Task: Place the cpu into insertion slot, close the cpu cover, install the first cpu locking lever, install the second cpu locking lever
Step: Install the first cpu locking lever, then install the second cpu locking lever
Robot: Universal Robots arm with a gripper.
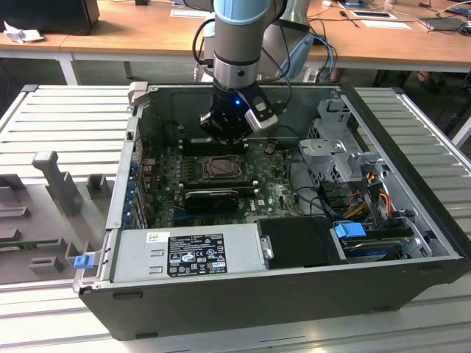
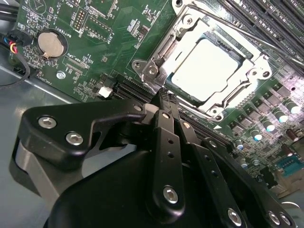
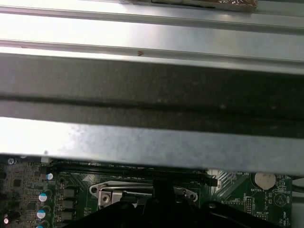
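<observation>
The cpu [image 2: 209,66] lies flat in the insertion slot [image 1: 221,168] on the green motherboard, its pale metal top showing through the window of the cpu cover [image 2: 251,81]. That silver frame lies down over the chip. A thin metal lever rod [image 2: 247,33] runs along the socket's far side. My gripper [image 2: 166,96] is shut, its black fingers [image 2: 161,128] pressed together with nothing seen between them. Their tips sit right at one corner of the socket frame. In the exterior view the gripper [image 1: 227,136] hangs inside the case just behind the socket. The first wrist view catches the socket [image 3: 142,192] past the gripper's black body.
The open computer case has a grey power-supply box [image 1: 195,250] at the front and a metal drive cage [image 1: 338,140] with cables [image 1: 368,191] on the exterior view's right. A coin battery [image 2: 50,43] and long black memory slots [image 2: 266,14] flank the socket. The case wall [image 3: 152,95] stands close.
</observation>
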